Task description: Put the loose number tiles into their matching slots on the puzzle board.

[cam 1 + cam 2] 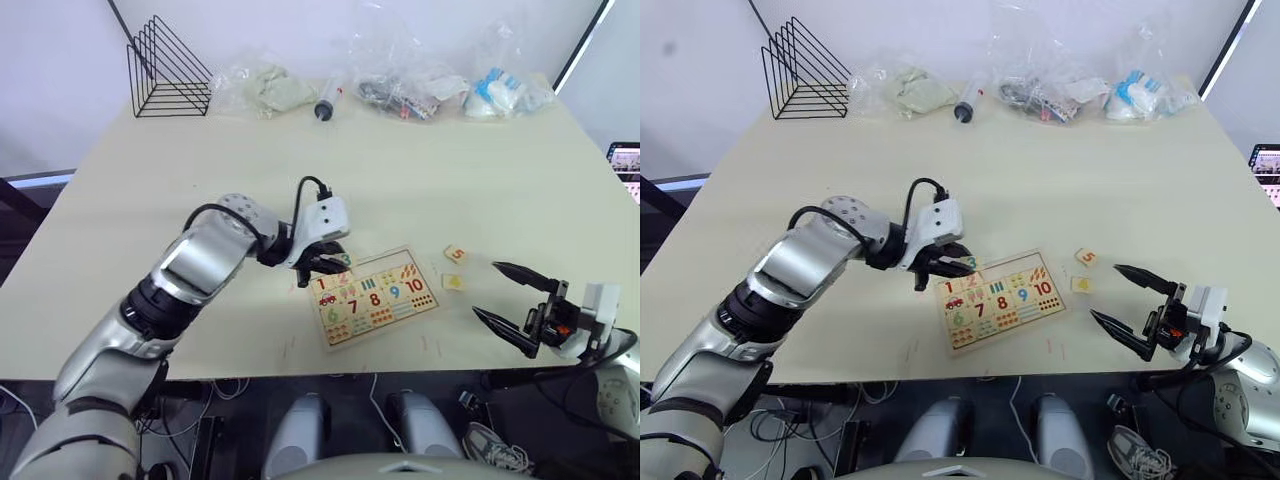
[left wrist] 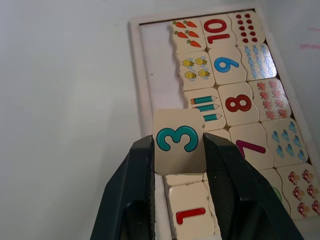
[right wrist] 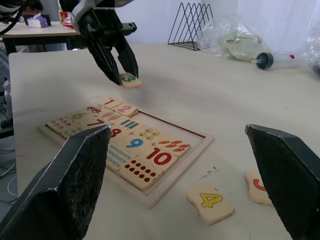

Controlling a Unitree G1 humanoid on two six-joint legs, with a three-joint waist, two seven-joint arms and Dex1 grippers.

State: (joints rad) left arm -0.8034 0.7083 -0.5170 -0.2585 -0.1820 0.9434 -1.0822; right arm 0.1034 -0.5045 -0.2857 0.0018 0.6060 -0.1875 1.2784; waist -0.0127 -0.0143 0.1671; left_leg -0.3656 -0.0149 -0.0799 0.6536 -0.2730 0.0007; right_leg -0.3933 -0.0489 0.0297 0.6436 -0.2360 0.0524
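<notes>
- Left gripper (image 2: pixel 179 150) of mine pinches the 3 tile (image 2: pixel 178 140) between both fingers, held above the puzzle board (image 1: pixel 377 297) at its far long edge; tiles 1 and 2 sit in slots there
- My right gripper (image 1: pixel 510 292) hangs spread wide, near the table's front edge
- Tiles 5 (image 1: pixel 456 254) and 4 (image 1: pixel 452 282) lie loose on the table (image 1: pixel 450 180), between board and right gripper

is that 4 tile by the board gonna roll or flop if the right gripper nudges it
The 4 tile probably slides rather than rolls: it lies flat on the table. It looks stiff, like thick wood, and likely light, being small beside the puzzle board.
</notes>
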